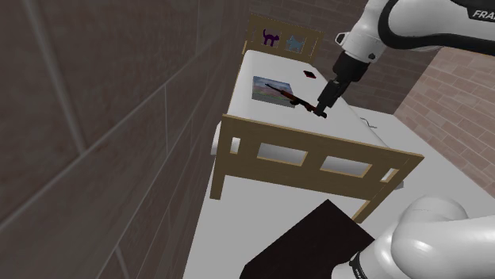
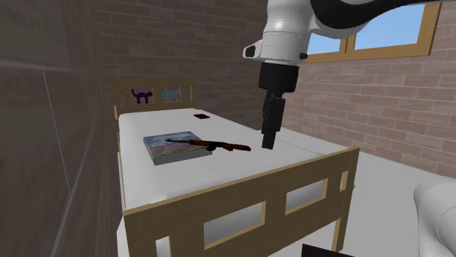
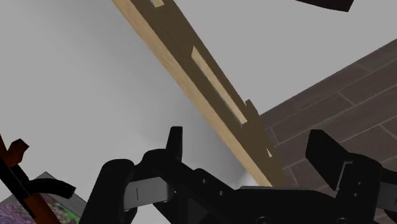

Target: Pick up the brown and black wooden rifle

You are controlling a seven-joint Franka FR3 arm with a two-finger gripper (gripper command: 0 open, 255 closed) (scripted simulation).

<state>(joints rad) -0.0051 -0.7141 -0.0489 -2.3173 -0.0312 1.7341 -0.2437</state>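
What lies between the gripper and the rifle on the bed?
Nothing but a short bare stretch of the white mattress lies between the gripper and the rifle, as the second exterior view shows.

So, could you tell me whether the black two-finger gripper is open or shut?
Open: the black two-finger gripper shows its fingers standing well apart, clasping nothing.

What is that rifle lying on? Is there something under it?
Part of the rifle lies across a flat, colourful book; the rest reaches out over the white bed. The strip of book cover right beneath it is hidden.
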